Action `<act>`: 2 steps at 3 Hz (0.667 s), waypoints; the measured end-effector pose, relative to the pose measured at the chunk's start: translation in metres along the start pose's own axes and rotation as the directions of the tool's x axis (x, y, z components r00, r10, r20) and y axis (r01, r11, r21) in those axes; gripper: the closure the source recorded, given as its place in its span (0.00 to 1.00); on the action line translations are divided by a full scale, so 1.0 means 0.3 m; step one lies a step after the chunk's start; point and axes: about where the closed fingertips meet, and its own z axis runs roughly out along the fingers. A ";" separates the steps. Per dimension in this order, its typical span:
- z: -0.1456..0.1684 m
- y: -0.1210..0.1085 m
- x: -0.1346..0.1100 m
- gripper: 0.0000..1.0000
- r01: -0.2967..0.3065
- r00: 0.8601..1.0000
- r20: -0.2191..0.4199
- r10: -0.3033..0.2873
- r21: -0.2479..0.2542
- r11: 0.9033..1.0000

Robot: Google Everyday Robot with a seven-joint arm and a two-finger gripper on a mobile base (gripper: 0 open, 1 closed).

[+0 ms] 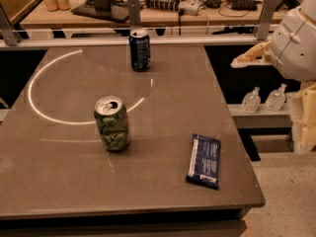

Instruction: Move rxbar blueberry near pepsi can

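Note:
The rxbar blueberry, a flat dark navy bar with a pale label panel, lies on the grey table near its front right corner. The pepsi can stands upright at the table's far edge, centre. My arm is at the right edge of the view, beyond the table's right side. Its beige gripper points nearly straight down, well above and to the right of the bar and holding nothing I can see.
A green-and-white patterned can stands upright mid-table, left of the bar and in front of the pepsi can. A metal rail runs behind the table. Two small clear bottles sit on a low shelf to the right.

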 end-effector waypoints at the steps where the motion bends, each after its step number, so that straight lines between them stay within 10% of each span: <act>1: 0.058 0.083 -0.036 0.00 0.186 0.982 -0.017 -0.186 -0.038 0.982; 2: 0.078 0.075 -0.040 0.00 0.281 0.959 -0.017 -0.281 -0.030 0.959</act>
